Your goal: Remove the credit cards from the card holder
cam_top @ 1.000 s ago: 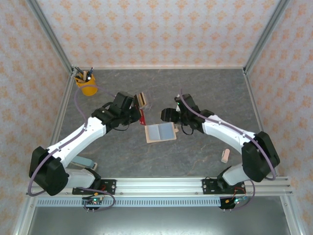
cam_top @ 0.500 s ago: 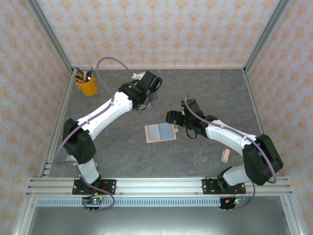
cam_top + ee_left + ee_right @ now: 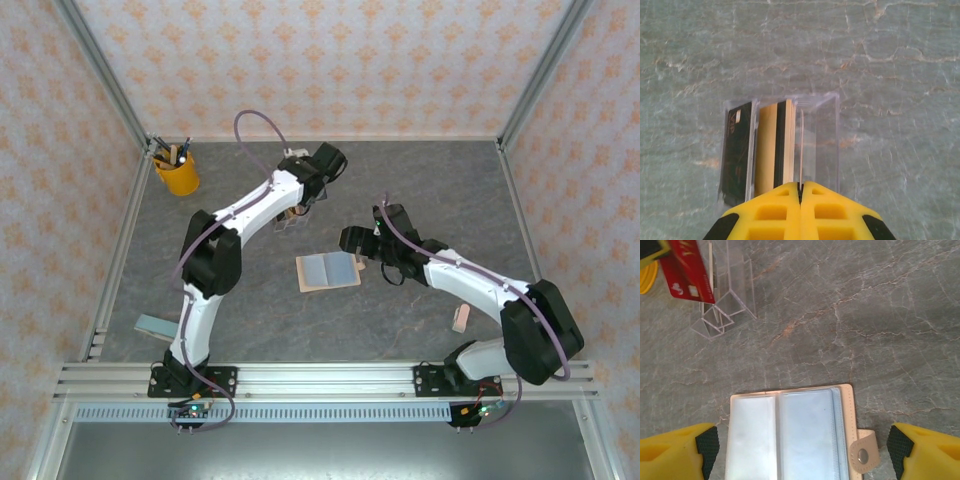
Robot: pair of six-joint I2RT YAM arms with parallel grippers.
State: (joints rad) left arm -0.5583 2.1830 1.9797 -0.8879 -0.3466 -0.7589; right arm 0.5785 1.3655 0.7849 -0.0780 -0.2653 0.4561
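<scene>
Tan card holder (image 3: 328, 271) lies open on the bench (image 3: 430, 190), pockets looking empty. The right end effector (image 3: 802, 450) hangs wide open over it. The left end effector (image 3: 800, 187), pinching the red card (image 3: 690, 267), has swung over the clear stand (image 3: 817, 135), probably to drop it in.

My right hand (image 3: 803, 446) hangs spread over the open holder (image 3: 790, 435), one finger off each side. Beyond it and to the right the counter (image 3: 880, 315) is bare. At the far left the clear stand (image 3: 729, 292) blocks the way, and my left hand (image 3: 800, 187) pinches a red card (image 3: 690, 270) above it. Cards (image 3: 775, 145) fill the stand's left slots, while its right slot is free. A yellow cup (image 3: 178, 175) stands in the far left corner.
</scene>
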